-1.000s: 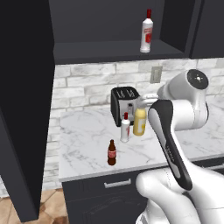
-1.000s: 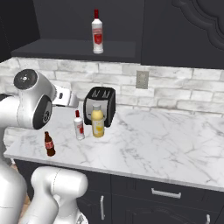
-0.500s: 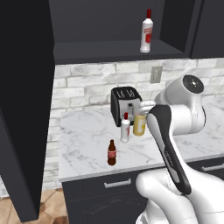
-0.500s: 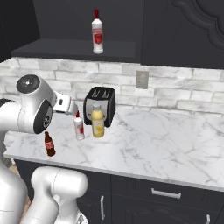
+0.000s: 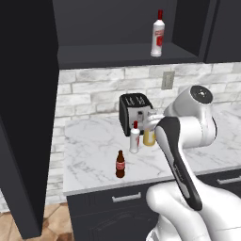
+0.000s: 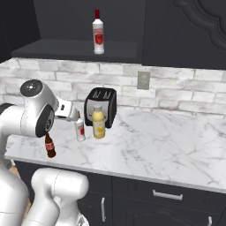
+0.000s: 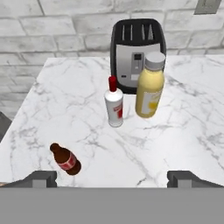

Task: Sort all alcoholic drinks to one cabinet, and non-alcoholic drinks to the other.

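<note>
On the open cabinet (image 5: pixel 117 59) shelf stands one white red-capped bottle (image 5: pixel 158 34), done; left on the marble desk (image 7: pixel 183 131): yellow juice bottle (image 7: pixel 150 86), second white bottle (image 7: pixel 114 104), small brown bottle (image 7: pixel 65 159), with jaws wide open, empty, hovering above.

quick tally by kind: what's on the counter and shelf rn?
White bottles with red caps: 2, one on the cabinet shelf, one on the counter
Yellow juice bottle: 1
Small dark brown bottle: 1
Toaster: 1
Total: 5
</note>
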